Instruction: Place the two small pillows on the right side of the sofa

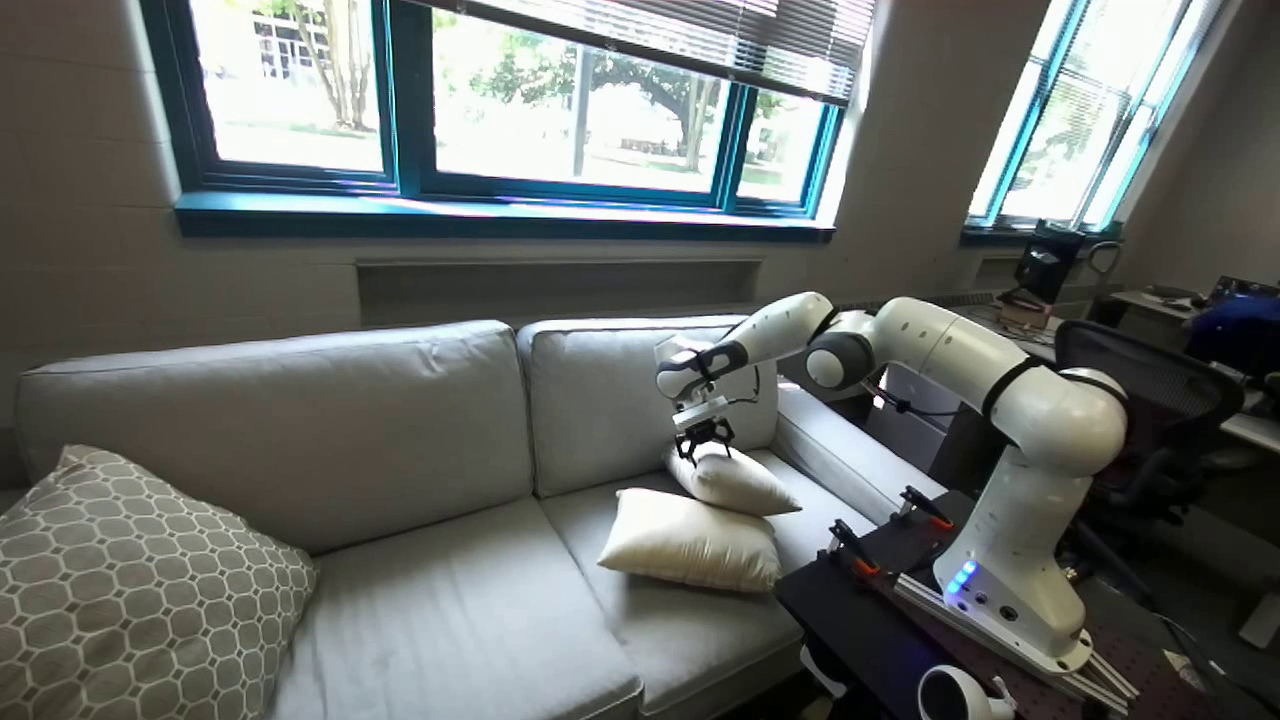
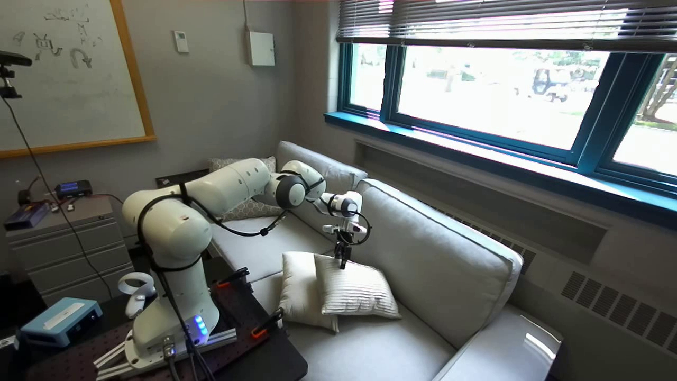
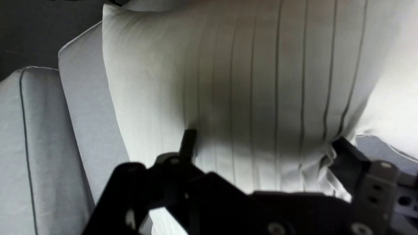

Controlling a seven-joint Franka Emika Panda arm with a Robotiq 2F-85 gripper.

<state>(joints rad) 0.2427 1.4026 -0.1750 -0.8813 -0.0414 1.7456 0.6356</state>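
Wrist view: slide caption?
Open gripper at a ribbed cream pillow, second pillow beside it, on the grey sofa.

- Beside me I have the light grey sofa (image 1: 450, 600), shown in both exterior views.
- On its right half, in an exterior view, lies the near small pillow (image 1: 690, 545), cream-white.
- Touching it on the far side sits the far small pillow (image 1: 742, 481); whether it overlaps, I cannot tell.
- At the left end, well apart, I see a larger patterned cushion (image 1: 150, 590), standing tilted.
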